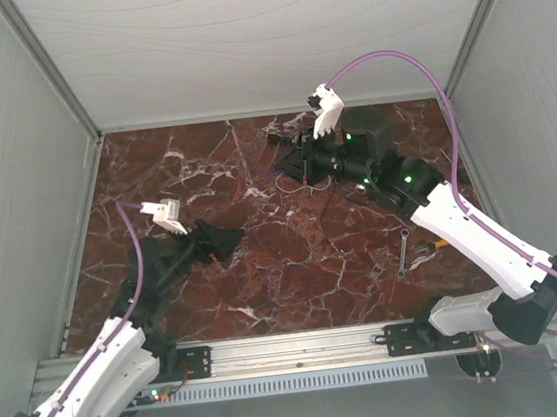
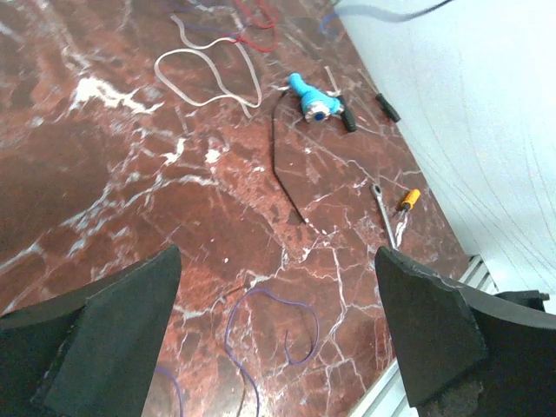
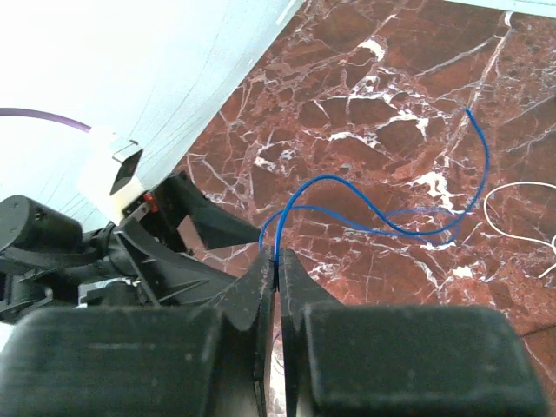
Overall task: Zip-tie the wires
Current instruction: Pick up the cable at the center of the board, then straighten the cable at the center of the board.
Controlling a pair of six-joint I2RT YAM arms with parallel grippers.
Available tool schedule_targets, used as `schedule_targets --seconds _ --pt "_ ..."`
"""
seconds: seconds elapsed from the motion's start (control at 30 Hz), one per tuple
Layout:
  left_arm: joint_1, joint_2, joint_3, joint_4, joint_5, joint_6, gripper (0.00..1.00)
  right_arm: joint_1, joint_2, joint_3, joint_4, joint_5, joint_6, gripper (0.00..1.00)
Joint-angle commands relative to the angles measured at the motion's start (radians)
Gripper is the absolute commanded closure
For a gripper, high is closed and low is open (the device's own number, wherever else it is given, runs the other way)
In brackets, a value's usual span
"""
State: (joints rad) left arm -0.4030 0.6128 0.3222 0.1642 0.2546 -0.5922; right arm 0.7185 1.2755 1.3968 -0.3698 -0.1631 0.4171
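Note:
The wires lie loose on the red marble table. In the left wrist view a purple wire (image 2: 287, 323) curls on the table between the fingers of my left gripper (image 2: 276, 257), which is open and holds nothing. Farther off lie a whitish wire loop (image 2: 208, 80) and a red wire (image 2: 257, 36). My right gripper (image 3: 276, 261) is shut on a thin blue wire (image 3: 391, 224) that arcs away over the table. In the top view the left gripper (image 1: 224, 240) sits left of centre and the right gripper (image 1: 289, 172) is near the back.
A blue-handled tool (image 2: 313, 99) and a thin black strip (image 2: 280, 165) lie beyond the left gripper. A small wrench (image 1: 404, 250) and an orange-handled piece (image 1: 442, 244) lie at the right. White walls enclose three sides. A metal rail (image 1: 295, 350) runs along the near edge.

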Motion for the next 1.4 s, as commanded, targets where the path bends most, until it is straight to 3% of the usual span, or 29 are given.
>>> schedule_targets --seconds 0.0,0.27,0.53,0.83,1.13,1.27,1.37 --pt "-0.036 0.058 -0.025 0.374 0.057 0.075 0.08 -0.002 -0.053 -0.003 -0.025 -0.055 0.015 1.0" --pt "-0.128 0.26 -0.02 0.616 0.1 0.201 0.12 -0.001 -0.096 -0.001 -0.024 -0.102 0.051 1.0" --pt "-0.142 0.416 0.055 0.74 0.127 0.214 0.26 -0.002 -0.121 0.004 -0.03 -0.114 0.054 1.0" --pt "-0.16 0.525 0.13 0.828 0.147 0.251 0.32 -0.002 -0.137 0.008 -0.037 -0.14 0.059 1.0" --pt "-0.161 0.594 0.175 0.862 0.152 0.264 0.6 -0.002 -0.142 0.022 -0.043 -0.154 0.065 1.0" --pt "-0.161 0.603 0.186 0.864 0.139 0.261 0.62 -0.002 -0.142 0.025 -0.048 -0.16 0.066 1.0" --pt "-0.162 0.608 0.191 0.862 0.126 0.262 0.56 -0.002 -0.143 0.027 -0.049 -0.168 0.069 1.0"
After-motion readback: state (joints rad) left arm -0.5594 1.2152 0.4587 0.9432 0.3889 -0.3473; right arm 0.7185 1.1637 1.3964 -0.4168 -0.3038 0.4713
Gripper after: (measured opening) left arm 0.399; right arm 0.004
